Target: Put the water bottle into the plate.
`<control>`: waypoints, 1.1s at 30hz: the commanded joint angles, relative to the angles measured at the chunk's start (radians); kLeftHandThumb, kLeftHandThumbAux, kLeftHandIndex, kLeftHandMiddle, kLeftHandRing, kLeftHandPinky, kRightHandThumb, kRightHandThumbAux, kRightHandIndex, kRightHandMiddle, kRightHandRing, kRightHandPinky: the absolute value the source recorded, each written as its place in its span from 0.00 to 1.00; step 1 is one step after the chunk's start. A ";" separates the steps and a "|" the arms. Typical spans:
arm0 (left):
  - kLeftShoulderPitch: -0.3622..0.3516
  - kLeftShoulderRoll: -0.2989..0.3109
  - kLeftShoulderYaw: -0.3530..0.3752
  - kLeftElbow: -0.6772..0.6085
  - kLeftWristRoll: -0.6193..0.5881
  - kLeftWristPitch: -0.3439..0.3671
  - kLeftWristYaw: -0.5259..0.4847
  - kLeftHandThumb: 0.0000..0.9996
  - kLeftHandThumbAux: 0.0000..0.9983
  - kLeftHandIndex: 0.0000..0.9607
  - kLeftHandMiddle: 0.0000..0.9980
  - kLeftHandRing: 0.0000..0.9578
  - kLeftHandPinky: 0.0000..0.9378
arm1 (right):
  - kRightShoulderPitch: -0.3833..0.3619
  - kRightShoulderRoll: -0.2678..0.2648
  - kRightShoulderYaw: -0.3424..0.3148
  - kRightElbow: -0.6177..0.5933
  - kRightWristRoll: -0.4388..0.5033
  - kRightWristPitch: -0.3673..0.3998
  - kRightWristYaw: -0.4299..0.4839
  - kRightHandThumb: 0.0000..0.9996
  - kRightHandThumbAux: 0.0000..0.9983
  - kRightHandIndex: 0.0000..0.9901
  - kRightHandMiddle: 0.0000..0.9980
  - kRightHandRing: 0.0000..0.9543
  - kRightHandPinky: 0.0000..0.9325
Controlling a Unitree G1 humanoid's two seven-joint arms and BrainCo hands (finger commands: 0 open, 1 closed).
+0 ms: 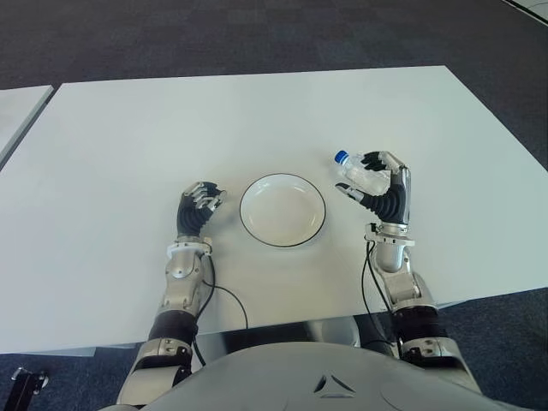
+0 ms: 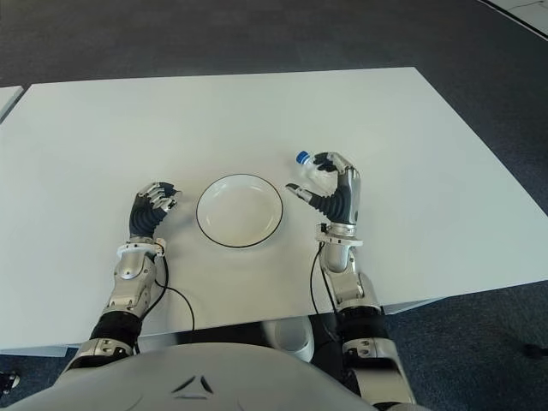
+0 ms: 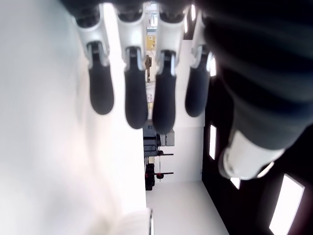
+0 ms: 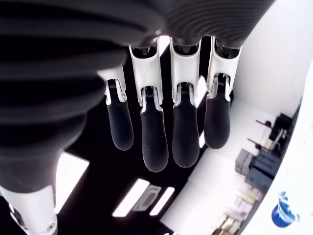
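Clear plastic water bottle (image 1: 358, 174), blue-capped, right of centre beside the empty plate (image 1: 282, 210) on the counter (image 1: 128, 137), lies below right hand (image 1: 382, 190), not grasped; looks light, slippery, crushable—hold mid-body; left hand (image 1: 199, 208) curled, empty.

Bright, even overhead light on a washed-out scene.

The flat white worktop (image 1: 257, 120) reads nearly shadowless in both eye views; only faint soft shadows sit under the round white black-rimmed plate (image 1: 282, 210) and beside each arm. The dark carpeted floor (image 1: 257, 34) stays dim by contrast. In the left wrist view the worktop blows out to glare and the dark-tipped fingers (image 3: 136, 103) are blurred; bright ceiling panels (image 4: 139, 196) flare in the right wrist view.
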 commanded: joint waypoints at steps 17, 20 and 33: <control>0.031 -0.020 0.002 0.054 0.006 0.054 0.021 0.70 0.72 0.45 0.51 0.51 0.50 | -0.154 -0.068 0.087 0.130 -0.180 0.277 -0.228 0.54 0.37 0.00 0.00 0.00 0.00; 0.030 -0.020 0.002 0.054 0.006 0.056 0.021 0.70 0.72 0.45 0.50 0.50 0.50 | -0.185 -0.059 0.102 0.154 -0.159 0.335 -0.177 0.56 0.33 0.00 0.00 0.00 0.00; 0.044 -0.018 0.001 0.032 0.003 0.069 0.014 0.71 0.72 0.45 0.50 0.49 0.49 | -0.335 -0.047 0.179 0.379 -0.122 0.553 0.011 0.54 0.20 0.00 0.00 0.00 0.00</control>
